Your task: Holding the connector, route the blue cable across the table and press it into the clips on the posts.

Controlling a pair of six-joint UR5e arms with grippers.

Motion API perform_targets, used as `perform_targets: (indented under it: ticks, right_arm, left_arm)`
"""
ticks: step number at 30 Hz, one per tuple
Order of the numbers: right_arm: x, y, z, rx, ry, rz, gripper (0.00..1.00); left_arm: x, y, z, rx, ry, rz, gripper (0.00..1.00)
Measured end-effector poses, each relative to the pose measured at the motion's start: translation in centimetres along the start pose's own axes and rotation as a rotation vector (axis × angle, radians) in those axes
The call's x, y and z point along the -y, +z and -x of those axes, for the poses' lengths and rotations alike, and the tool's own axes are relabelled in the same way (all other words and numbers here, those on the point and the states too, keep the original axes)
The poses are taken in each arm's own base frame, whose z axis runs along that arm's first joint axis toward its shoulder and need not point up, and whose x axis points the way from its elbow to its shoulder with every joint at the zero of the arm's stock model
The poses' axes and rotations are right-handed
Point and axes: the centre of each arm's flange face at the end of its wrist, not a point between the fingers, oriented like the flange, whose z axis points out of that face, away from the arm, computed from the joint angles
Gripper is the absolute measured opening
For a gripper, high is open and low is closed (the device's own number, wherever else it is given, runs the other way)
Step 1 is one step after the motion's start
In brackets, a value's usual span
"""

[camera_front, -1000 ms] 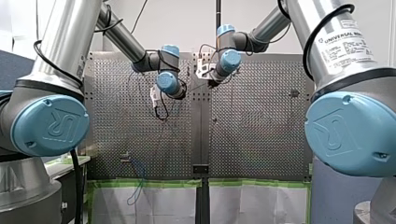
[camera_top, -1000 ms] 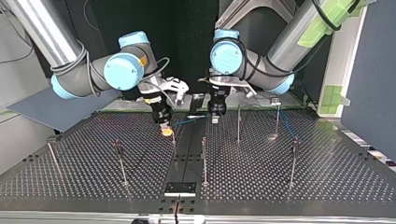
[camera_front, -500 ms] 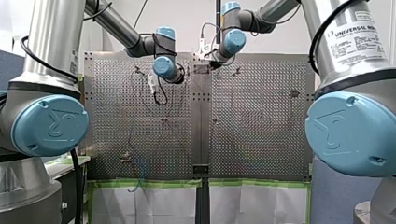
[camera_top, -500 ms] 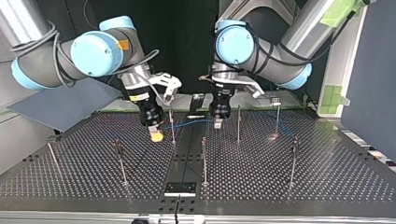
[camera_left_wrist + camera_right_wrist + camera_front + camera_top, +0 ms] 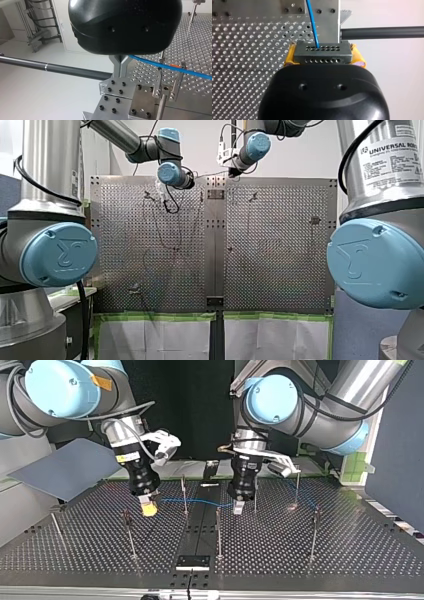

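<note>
Routing step: my right gripper (image 5: pixel 148 508) pinches the connector (image 5: pixel 322 53) between yellow pads, and my left gripper (image 5: pixel 239 506), fingers pressed together, grips the blue cable (image 5: pixel 200 500) spanning between them. Next, likely, lowering it squarely into the clip on the near post (image 5: pixel 184 492)

Both my left arm (image 5: pixel 50 162) and my right arm (image 5: pixel 372 194) are silver tubes with light-blue joint caps (image 5: pixel 59 255) stamped UR, with black cables (image 5: pixel 81 320) alongside. The right one carries a Universal Robots label (image 5: pixel 385 160).
</note>
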Motion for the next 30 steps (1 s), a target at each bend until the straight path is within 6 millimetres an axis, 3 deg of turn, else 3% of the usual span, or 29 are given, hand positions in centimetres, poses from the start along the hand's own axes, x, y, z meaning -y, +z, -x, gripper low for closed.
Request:
perform_targets:
  ticks: [9,13,21,30]
  right_arm:
    - [-0.4,2.0,3.7,0.062,-0.011,0.006,0.00]
    - [-0.4,2.3,4.2,0.069,-0.012,0.007,0.00]
    - [-0.4,3.1,5.8,0.092,-0.011,-0.006,0.00]
    - [-0.8,3.8,6.8,0.103,-0.010,-0.002,0.00]
  left_arm:
    - [-1.4,1.2,-2.7,-0.052,0.015,0.035,0.00]
    - [-1.8,1.5,-3.0,-0.057,0.021,0.044,0.00]
    - [-2.6,2.6,-5.6,-0.085,0.055,0.047,0.00]
    - [-3.0,4.1,-4.9,-0.055,0.049,0.044,0.00]
